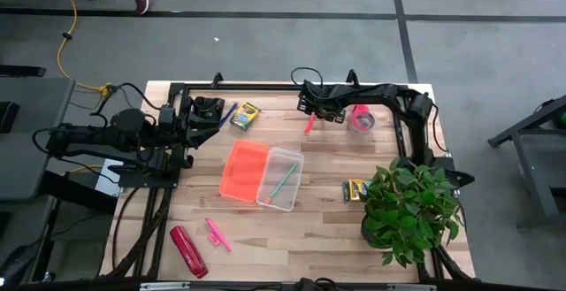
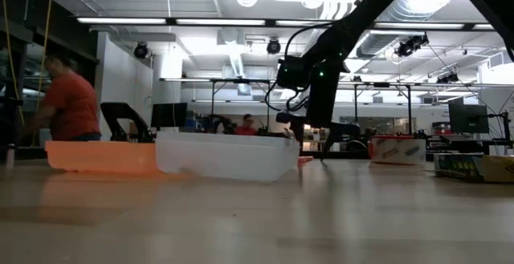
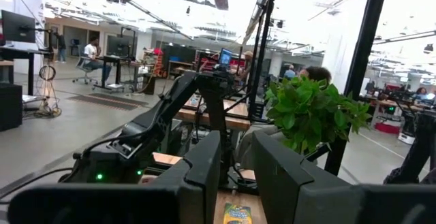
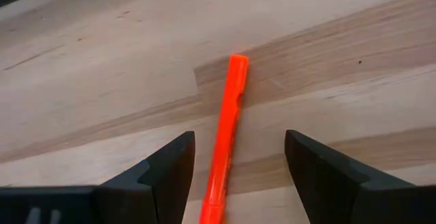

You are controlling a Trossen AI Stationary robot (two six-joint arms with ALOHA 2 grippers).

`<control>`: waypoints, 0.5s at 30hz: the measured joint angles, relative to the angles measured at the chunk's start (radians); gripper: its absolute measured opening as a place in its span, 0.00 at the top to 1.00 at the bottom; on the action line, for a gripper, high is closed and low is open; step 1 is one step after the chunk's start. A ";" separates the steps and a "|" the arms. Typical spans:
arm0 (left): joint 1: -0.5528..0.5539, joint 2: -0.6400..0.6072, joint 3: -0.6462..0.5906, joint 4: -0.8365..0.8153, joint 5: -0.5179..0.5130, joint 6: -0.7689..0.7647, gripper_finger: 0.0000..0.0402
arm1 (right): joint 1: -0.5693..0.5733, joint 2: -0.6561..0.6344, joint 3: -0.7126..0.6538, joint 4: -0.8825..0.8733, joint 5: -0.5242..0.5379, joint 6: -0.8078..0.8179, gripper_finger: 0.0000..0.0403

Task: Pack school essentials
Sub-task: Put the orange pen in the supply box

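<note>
My right gripper hangs open, pointing steeply down over the table's far middle. An orange-red pen lies flat on the wood between its two fingers, touching neither. The same pen shows just beside the pink tape roll. A clear box with a green pencil inside stands mid-table, its orange lid beside it. One crayon box lies at the far left, another by the plant. My left gripper waits raised at the table's left, slightly open, holding nothing.
A potted plant fills the near right corner. A long red glossy object and a pink marker lie near the front left. A blue pen lies next to the far-left crayon box. People move in the room behind the table.
</note>
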 joint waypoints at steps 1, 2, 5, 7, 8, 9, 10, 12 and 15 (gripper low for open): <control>0.000 0.000 0.000 0.000 0.000 0.000 0.82 | 0.000 0.003 0.001 -0.004 0.004 0.000 0.49; 0.000 0.000 0.000 0.000 0.000 0.000 0.82 | 0.001 0.007 0.002 -0.010 0.008 0.000 0.51; 0.000 0.000 0.000 0.000 0.000 0.000 0.82 | 0.000 0.010 0.003 -0.036 0.010 0.000 0.60; 0.000 0.000 0.000 0.000 -0.001 0.000 0.82 | -0.001 0.011 0.003 -0.057 0.015 -0.001 0.67; 0.000 0.000 0.000 0.000 -0.002 0.000 0.82 | -0.003 0.012 0.003 -0.068 0.015 -0.008 0.71; 0.000 0.000 0.000 0.000 -0.002 0.000 0.82 | -0.004 0.012 0.003 -0.077 0.014 -0.020 0.74; 0.000 0.000 0.000 0.000 -0.003 0.000 0.82 | -0.005 0.012 0.003 -0.086 0.014 -0.032 0.77; 0.000 0.000 0.000 0.000 -0.011 0.000 0.82 | -0.005 0.012 0.003 -0.102 0.015 -0.042 0.83; 0.000 0.000 0.000 0.000 -0.027 0.000 0.82 | -0.005 0.013 0.002 -0.112 0.015 -0.036 0.89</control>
